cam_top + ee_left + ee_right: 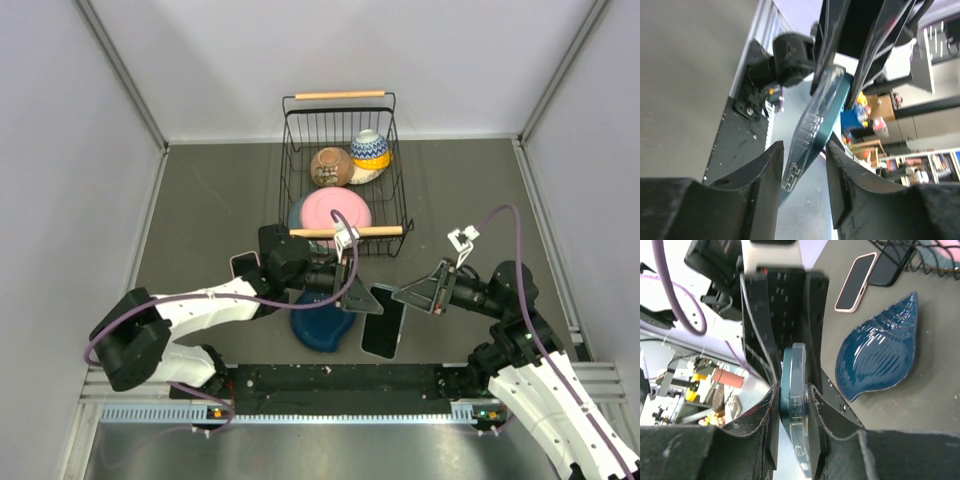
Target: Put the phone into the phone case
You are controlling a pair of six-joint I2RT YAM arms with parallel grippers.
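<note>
The teal phone point(383, 322), lying against the clear phone case point(807, 125), hangs above the surface near the centre, right of the blue dish point(320, 328). The right tool point(792, 390) pinches their edge. The left tool point(802, 160) stands spread around it, with a gap on one side.
</note>
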